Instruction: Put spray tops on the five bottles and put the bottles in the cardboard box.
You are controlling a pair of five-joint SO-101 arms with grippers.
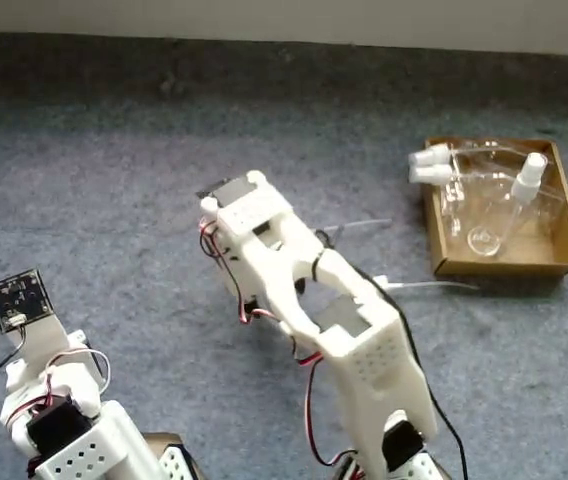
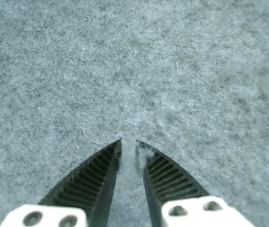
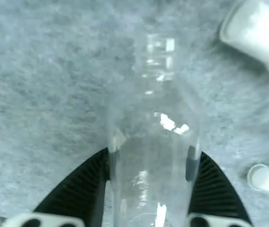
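Note:
A clear bottle without a top lies on the grey carpet, its open neck pointing away from the wrist camera. My right gripper is shut on it, black fingers pressed against both sides. Two loose white spray tops lie on the carpet beside the bottle. In the high view one spray top with its thin tube lies beside the right arm. The cardboard box at the right holds several capped clear bottles. My left gripper hangs shut and empty over bare carpet.
The left arm stands at the lower left, well apart from the right arm. A thin tube lies on the carpet between the right arm and the box. A wall edge runs along the far side.

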